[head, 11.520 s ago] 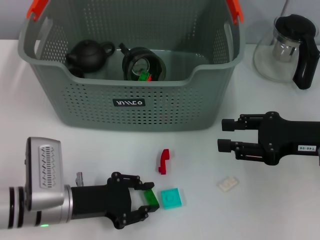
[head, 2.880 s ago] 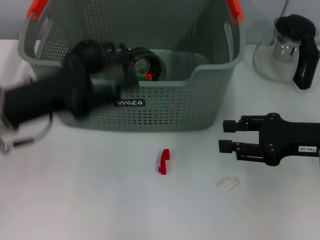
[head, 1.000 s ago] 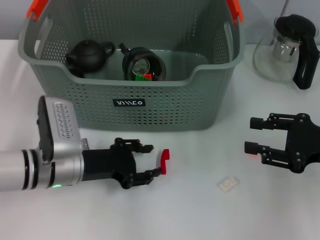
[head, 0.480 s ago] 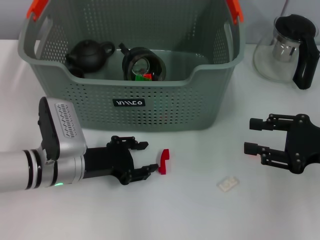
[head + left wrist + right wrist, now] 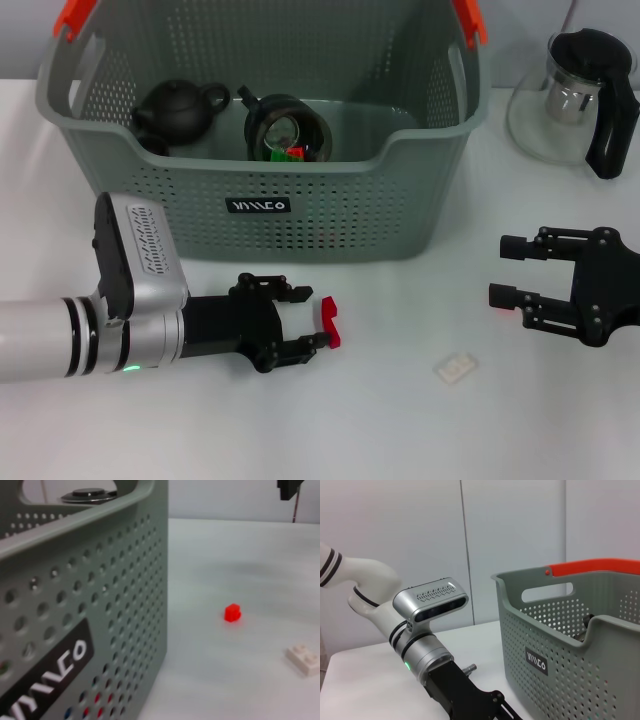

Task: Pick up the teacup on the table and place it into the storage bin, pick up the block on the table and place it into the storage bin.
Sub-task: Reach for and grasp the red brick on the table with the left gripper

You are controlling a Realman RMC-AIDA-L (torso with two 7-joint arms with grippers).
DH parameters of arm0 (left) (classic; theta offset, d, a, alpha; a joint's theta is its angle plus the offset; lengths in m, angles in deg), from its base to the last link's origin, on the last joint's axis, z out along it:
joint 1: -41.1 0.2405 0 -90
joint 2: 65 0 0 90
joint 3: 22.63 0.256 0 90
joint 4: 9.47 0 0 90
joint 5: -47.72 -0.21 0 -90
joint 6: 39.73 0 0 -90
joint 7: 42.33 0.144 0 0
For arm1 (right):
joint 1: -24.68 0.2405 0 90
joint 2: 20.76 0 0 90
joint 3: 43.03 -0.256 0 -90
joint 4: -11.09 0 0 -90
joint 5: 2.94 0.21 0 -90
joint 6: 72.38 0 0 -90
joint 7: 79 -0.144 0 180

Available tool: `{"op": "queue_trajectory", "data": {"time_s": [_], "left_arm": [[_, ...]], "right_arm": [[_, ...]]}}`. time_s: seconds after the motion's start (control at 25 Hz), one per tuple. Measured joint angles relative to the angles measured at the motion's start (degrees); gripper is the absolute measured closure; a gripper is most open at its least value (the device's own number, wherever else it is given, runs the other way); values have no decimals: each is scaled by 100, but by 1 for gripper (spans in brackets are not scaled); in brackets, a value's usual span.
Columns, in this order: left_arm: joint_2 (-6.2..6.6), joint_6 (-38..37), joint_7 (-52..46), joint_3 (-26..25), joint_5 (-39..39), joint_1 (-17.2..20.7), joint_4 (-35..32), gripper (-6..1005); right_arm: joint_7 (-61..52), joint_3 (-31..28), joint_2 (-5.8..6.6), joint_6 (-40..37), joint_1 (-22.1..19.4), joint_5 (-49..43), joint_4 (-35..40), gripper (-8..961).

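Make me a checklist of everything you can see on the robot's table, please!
Surface: white table.
Job's things: storage bin holds a black teapot and a dark cup; red block, another small red piece and cream block lie on the table.
Clutter: glass pitcher, back right.
Grippers: left gripper open around the red block; right gripper open, idle at the right.
Cables: nothing seen.
Surroundings: pale wall.

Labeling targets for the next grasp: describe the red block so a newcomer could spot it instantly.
Start at the big grey-green storage bin; on the white table in front of its labelled wall lies the red block, at the open fingertips of the left gripper. It is the red piece farther from the right gripper; a third loose piece, nearer the right gripper, is off-white.
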Motion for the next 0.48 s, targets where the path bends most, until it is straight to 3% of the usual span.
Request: {"op": "queue_trajectory", "data": {"time_s": [0.48], "left_arm": [[-7, -194, 95, 26, 209, 38, -2, 347]], "right_arm": [[-25, 6, 0, -5, 28, 0, 4, 359]]}}
